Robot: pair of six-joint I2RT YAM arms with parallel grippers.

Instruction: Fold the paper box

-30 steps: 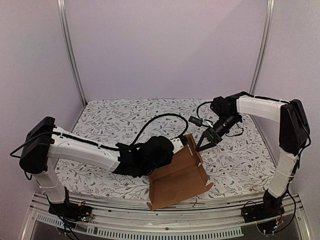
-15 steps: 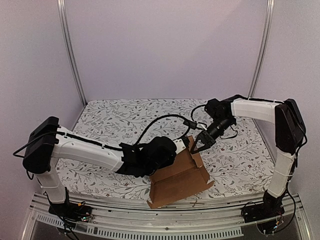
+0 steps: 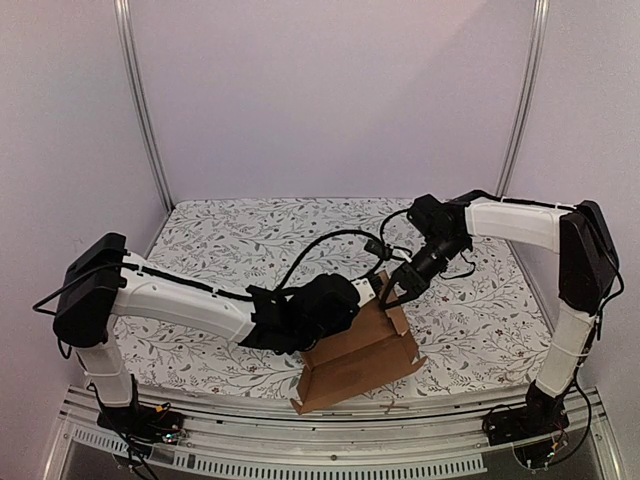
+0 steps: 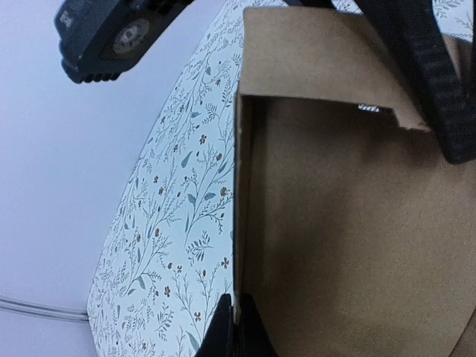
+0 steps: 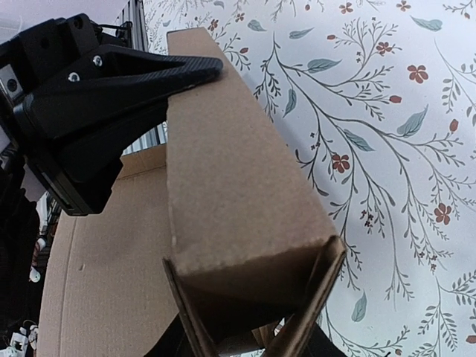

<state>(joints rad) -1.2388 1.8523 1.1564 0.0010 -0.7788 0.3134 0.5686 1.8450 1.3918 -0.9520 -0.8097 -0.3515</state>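
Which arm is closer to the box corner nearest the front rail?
Left. The left arm has its wrist beside the paper box, just behind that corner; the right arm reaches in from the far right, its end effector at the box's far end.

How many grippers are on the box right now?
2. The left gripper pinches a raised wall of the paper box; the right gripper straddles its folded far flap.

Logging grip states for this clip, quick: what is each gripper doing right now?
Left gripper: closed, pinching an edge of the box.
Right gripper: part open around a folded wall of the box.
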